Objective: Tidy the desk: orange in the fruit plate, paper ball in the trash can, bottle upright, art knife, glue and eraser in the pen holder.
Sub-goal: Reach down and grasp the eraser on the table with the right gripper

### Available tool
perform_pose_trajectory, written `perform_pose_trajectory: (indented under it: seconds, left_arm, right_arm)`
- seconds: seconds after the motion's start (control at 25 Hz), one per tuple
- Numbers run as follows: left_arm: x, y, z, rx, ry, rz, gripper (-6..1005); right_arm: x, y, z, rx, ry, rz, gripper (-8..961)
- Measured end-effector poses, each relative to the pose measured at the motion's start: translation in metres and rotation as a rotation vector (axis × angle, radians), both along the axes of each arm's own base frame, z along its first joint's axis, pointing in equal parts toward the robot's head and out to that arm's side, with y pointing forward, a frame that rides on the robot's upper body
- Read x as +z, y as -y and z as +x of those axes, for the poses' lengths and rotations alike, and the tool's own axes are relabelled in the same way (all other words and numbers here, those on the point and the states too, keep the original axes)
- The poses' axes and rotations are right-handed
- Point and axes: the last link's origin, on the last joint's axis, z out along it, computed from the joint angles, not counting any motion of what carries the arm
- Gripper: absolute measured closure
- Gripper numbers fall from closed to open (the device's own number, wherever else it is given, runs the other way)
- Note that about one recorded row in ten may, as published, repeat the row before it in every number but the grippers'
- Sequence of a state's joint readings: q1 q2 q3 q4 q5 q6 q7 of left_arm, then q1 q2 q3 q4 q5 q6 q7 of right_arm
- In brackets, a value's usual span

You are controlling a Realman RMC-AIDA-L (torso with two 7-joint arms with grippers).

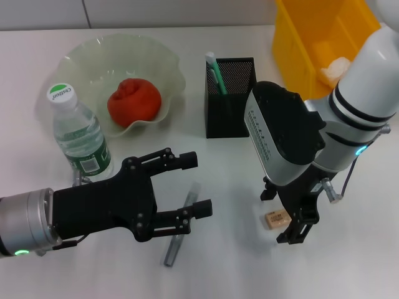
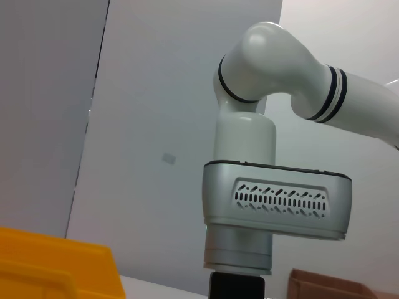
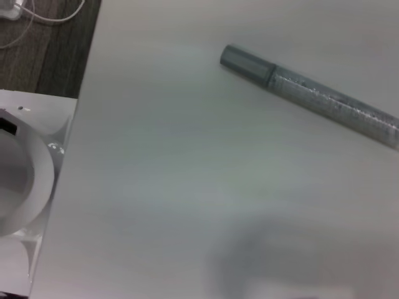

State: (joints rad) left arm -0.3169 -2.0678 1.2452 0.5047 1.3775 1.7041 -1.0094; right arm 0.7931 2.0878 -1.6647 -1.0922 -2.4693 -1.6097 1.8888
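Pale wall panels [image 2: 156, 124] (vertical seam at one side) stand behind; dark floor [image 3: 43, 56] with white cables [image 3: 37, 15] lies below.

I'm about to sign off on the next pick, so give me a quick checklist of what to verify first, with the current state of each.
1. Orange in the fruit plate: ok.
2. Bottle upright: ok.
3. Art knife in the pen holder: ok.
4. Glue in the pen holder: not ok, it lies on the desk under the open left gripper.
5. Eraser in the pen holder: not ok, it lies on the desk by the right gripper, whose jaws look open around it.
6. Paper ball in the trash can: ok.
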Motion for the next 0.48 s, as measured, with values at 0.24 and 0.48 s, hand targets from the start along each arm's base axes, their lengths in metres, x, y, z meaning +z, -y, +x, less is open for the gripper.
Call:
perform_pose_trajectory:
  seconds: [0.24, 0.48]
  left_arm:
    - [0.0, -0.0001, 0.0002, -0.001, 0.0, 0.0, 198]
    - [-0.0004, 0.0006, -0.0005, 0.003, 0.001, -0.002, 198]
  right_arm:
    - [-0.0016, 0.0008, 0.0008, 0.002, 0.006, -0.002, 178]
    - [-0.0048, -0.0019, 0.0034, 0.0, 0.0, 0.016, 342]
